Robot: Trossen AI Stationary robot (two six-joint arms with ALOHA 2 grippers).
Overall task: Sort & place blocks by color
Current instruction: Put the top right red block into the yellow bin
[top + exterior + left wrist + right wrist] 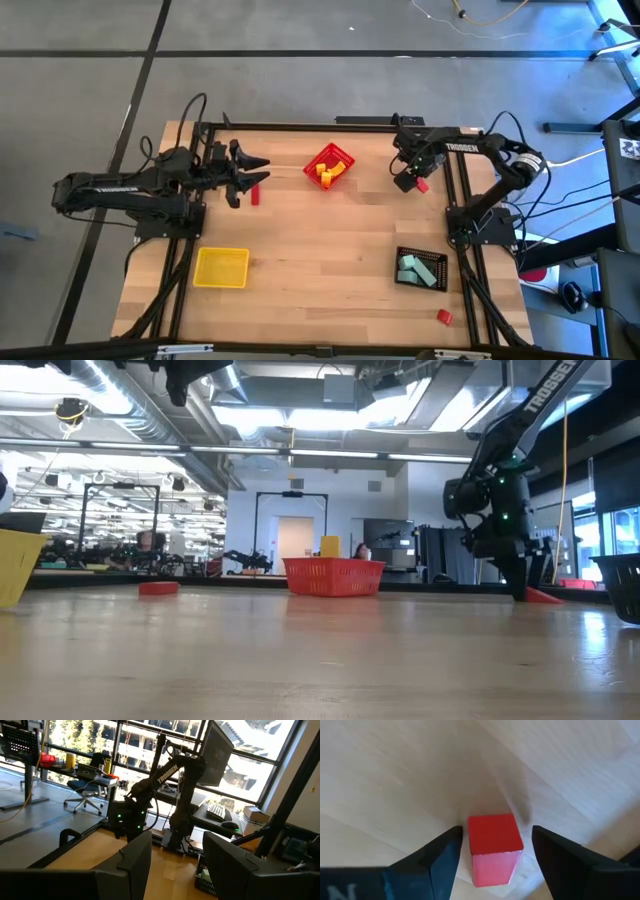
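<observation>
My right gripper is open and points down near the table's far right corner. Its fingers stand on either side of a small red block that rests on its base on the wood, with a gap showing on each side. In the high view that block lies beside the gripper. My left gripper is open above the far left part of the table, and another red block lies on the wood just beside it. A third red block lies near the near right corner.
A red bin at the far middle holds yellow blocks. A yellow bin sits near left. A black bin near right holds mint green blocks. Bare wood lies in the table's middle.
</observation>
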